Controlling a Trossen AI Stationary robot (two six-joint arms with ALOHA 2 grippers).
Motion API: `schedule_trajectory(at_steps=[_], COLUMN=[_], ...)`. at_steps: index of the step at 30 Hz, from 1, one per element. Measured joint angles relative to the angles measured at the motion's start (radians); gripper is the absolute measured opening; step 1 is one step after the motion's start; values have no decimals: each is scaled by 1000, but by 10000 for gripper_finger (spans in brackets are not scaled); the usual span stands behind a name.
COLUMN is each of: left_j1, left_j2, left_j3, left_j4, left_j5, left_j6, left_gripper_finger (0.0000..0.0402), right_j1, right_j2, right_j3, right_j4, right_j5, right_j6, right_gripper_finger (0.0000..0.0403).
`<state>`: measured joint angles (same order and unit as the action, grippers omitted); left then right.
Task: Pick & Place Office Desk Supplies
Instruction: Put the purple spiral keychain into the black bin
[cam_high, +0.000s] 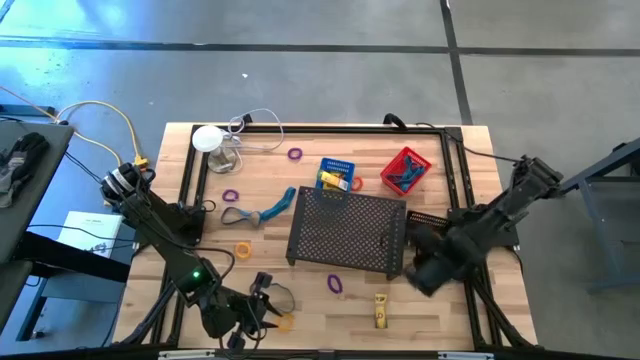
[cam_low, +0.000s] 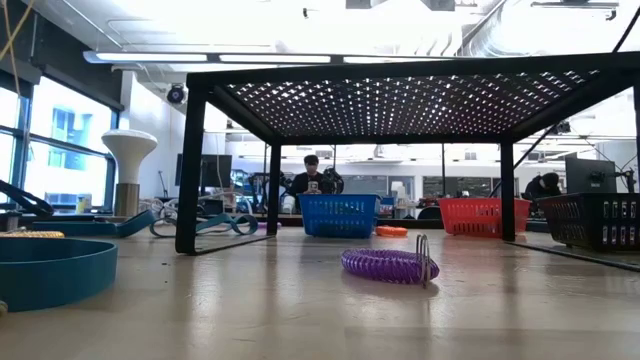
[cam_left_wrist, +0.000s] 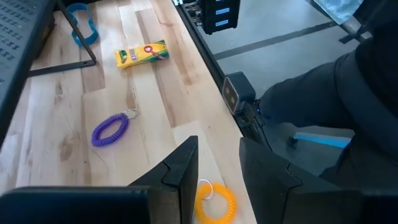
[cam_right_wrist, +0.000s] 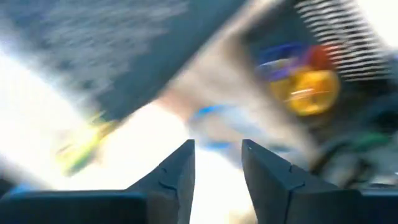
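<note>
My left gripper (cam_high: 258, 305) is open near the table's near-left edge. Its fingers stand over an orange coil ring (cam_left_wrist: 216, 202), which lies flat on the wood and also shows in the high view (cam_high: 285, 322). A purple coil ring (cam_left_wrist: 111, 129) and a yellow packet (cam_left_wrist: 142, 53) lie flat farther toward the table's right. My right gripper (cam_high: 418, 272) is open and empty at the right end of the black mesh tray (cam_high: 347, 232). Its wrist view is blurred, and nothing shows between its fingers (cam_right_wrist: 217, 165).
A blue basket (cam_high: 337, 172) and a red basket (cam_high: 405, 170) stand behind the tray. Small purple rings (cam_high: 231, 196), an orange ring (cam_high: 243, 249) and a blue loop (cam_high: 260, 212) lie left of it. A white round-topped object (cam_high: 210, 140) with a cable stands far left.
</note>
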<state>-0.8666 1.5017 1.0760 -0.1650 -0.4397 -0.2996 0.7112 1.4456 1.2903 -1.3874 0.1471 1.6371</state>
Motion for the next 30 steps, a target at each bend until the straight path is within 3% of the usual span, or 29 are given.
schedule_trajectory(at_steps=[4, 8, 12, 15, 18, 23, 30], left_j1=[-21, -40, -59, -67, -67, -66, -79], left_j2=[0, 0, 0, 0, 0, 0, 0], left_j3=[0, 0, 0, 0, 0, 0, 0], left_j4=[-11, -16, -14, -13, 0, 5, 5], left_j5=[4, 4, 3, 3, 3, 2, 0], left_j6=[-1, -10, -35, -71, -95, -149, -202], left_gripper_finger=[113, 113, 113, 113, 113, 113, 113], right_j1=[82, 174, 204, 189, 149, 89, 37], right_j2=[0, 11, 73, 124, 180, 304, 429], right_j3=[50, 49, 49, 48, 50, 49, 49], right_j4=[257, 574, 874, 1085, 1263, 1377, 1369], right_j5=[20, 202, 322, 472, 513, 503, 488], right_j6=[-40, -166, -532, -806, -1115, -1423, -1367], right_gripper_finger=[90, 66, 51, 49, 58, 93, 164])
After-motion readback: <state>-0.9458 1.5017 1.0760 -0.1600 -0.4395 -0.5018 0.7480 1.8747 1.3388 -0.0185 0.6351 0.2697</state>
